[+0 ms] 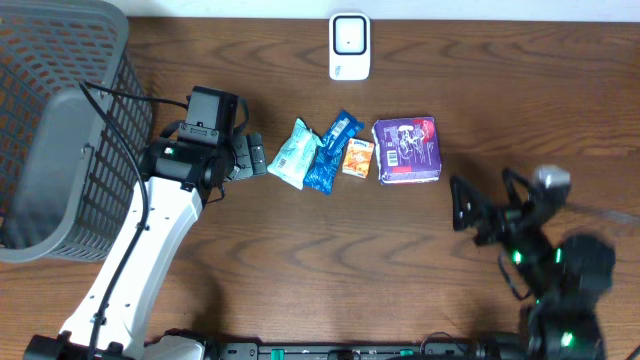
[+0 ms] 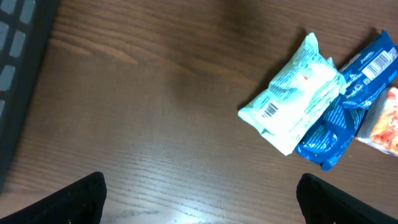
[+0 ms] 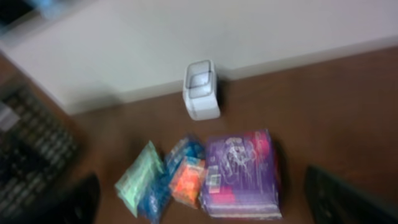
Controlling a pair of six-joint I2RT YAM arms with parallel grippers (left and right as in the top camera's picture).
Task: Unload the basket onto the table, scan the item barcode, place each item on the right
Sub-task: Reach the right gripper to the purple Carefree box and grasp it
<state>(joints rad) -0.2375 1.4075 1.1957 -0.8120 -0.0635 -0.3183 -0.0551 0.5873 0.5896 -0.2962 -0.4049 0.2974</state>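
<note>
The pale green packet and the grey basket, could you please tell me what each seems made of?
Pale green packet: likely thin plastic film, slightly glossy, crinkled, with crimped end seams. Grey basket: probably moulded plastic, matte, an open grid of even bars; coated wire is possible.

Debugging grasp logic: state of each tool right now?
Left tool: open, holding nothing.
Right tool: open, holding nothing.

The overhead view is evenly lit and sharp, except for blur over the right arm (image 1: 575,265) at the lower right. The left wrist view is sharp, with pale glare on the table (image 2: 186,208). The right wrist view is dimmer and soft throughout; print on the purple box (image 3: 239,171) is unreadable.
</note>
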